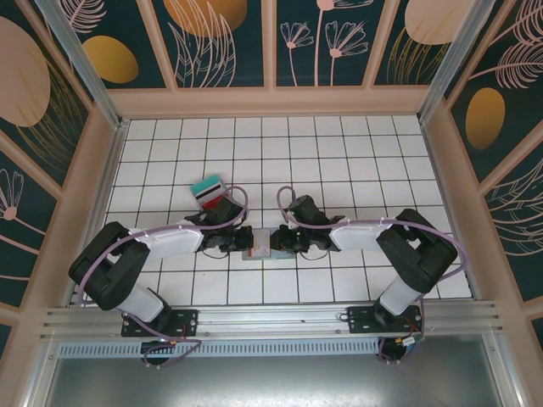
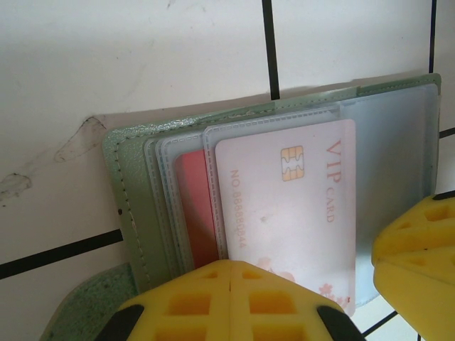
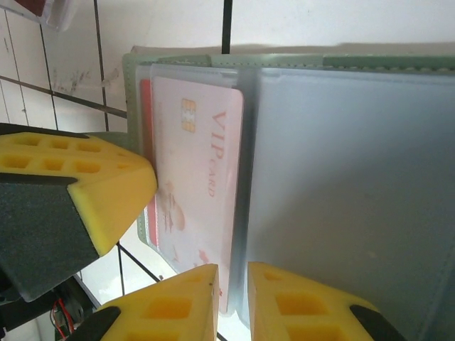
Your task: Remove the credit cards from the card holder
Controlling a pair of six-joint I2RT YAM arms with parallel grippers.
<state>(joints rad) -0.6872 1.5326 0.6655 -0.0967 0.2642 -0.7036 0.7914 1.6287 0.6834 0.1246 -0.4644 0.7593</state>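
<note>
**Both tools at the open card holder, two cards already out on the desk**

The card holder (image 2: 131, 177) lay open on the white-tiled desk (image 1: 339, 161), toward the desk's 6 o'clock edge and about midway across. In the top view my left tool (image 1: 246, 243) was at its 9 o'clock and my right tool (image 1: 273, 244) at its 3 o'clock, the two tips near each other over it.

My left tool was pressed together, its yellow fingers meeting with no gap. They sat over the holder's green edge. I could not tell whether they bore down on it.

My right tool's fingers stood nearly together, with a narrow slot between them. In the right wrist view the end of the pale card (image 2: 291, 213) and the edge of a clear sleeve (image 3: 341, 199) ran into that slot. I could not tell whether the fingers were pinching the card, the sleeve, or neither.

The pale card, printed "VIP CARD" with a gold chip, lay in a clear pocket of the holder. In the left wrist view a red card (image 2: 195, 199) was tucked in the pocket at its 9 o'clock, mostly covered by it.

Two more cards lay loose on the desk at the holder's 11 o'clock in the top view. They were a teal card (image 1: 205, 183) and, touching it at its 5 o'clock, a red striped card (image 1: 212, 197), both close to my left arm's wrist.
</note>
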